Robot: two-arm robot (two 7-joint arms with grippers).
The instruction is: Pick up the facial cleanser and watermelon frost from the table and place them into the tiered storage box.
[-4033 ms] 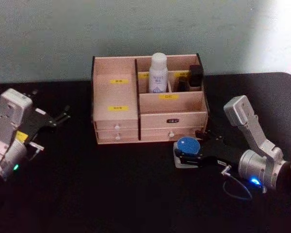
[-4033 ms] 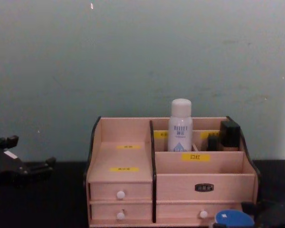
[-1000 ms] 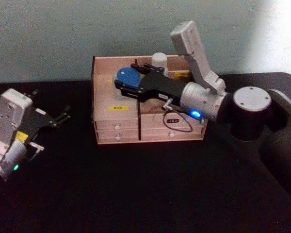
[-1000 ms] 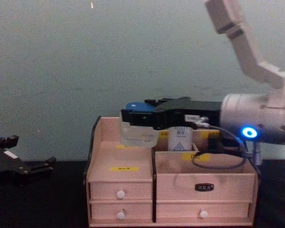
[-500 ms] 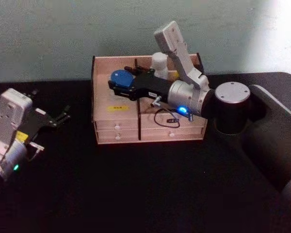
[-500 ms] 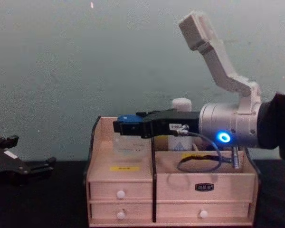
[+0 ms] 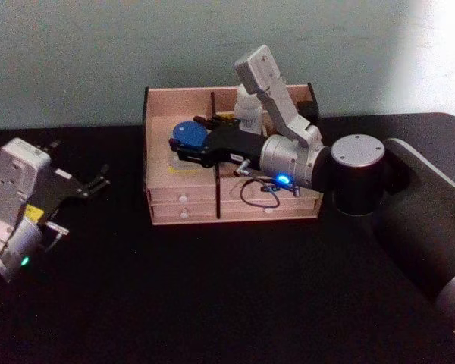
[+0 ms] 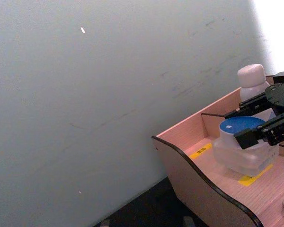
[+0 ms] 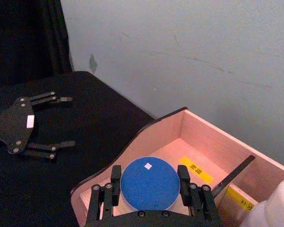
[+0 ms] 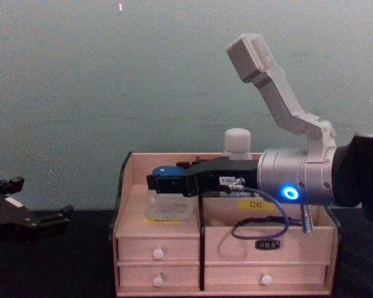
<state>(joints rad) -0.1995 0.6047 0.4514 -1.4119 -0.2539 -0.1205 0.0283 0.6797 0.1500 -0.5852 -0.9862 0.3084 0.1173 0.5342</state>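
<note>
On the black table (image 7: 212,303), head view: the tiered storage box (image 7: 183,206) stands at the back. The right gripper (image 7: 185,145) reaches over its left stepped compartment, clamped on the watermelon frost (image 7: 188,133). The facial cleanser (image 7: 248,115) stands upright in a rear compartment, partly behind the arm. The left gripper (image 7: 93,184) lies parked well left of the box, fingers spread.

Left wrist view: the jar's base is at a yellow label (image 8: 253,178) on the step. We cannot tell whether it rests there or hangs just above.

Right wrist view: the blue lid sits centred between the two fingers, one on each side.

Chest view: the jar is low inside the left compartment, under the rim.

Handling, our judgement: a small, rigid, probably light jar. The smooth clear wall may slip, so a hold across the lid looks soundest.

Change: half a second ago the jar hung higher, near the rim. Four seconds ago it stood on the table in front of the box. The left gripper has not moved
</note>
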